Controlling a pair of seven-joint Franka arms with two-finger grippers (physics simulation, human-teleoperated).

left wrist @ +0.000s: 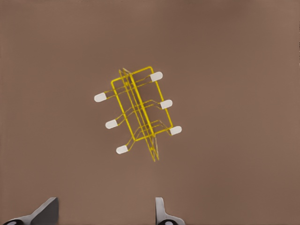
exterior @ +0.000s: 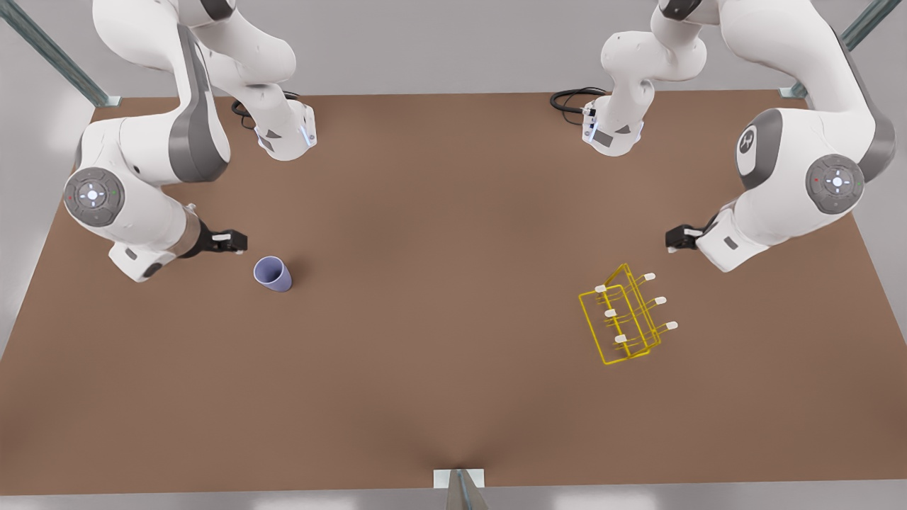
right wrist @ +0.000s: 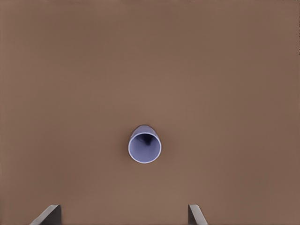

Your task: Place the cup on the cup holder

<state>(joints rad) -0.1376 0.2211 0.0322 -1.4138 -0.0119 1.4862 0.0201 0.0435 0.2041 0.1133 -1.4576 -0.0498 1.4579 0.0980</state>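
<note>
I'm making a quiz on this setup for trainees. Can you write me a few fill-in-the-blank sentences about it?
1. The cup stands on the table with its open rim facing ____.
2. The cup holder is the colour ____.
3. The prongs of the cup holder carry caps that are ____.
4. The claw nearest the cup is the ____ claw; the left claw waits by the cup holder.

Missing words: up; yellow; white; right

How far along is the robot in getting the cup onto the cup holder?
Nothing is done yet. The cup stands upright on the table, far from the cup holder, whose prongs are all bare. In hand: the right claw hovers open beside the cup; the left claw waits open near the holder. Grasping, carrying and hanging the cup all remain.
</note>
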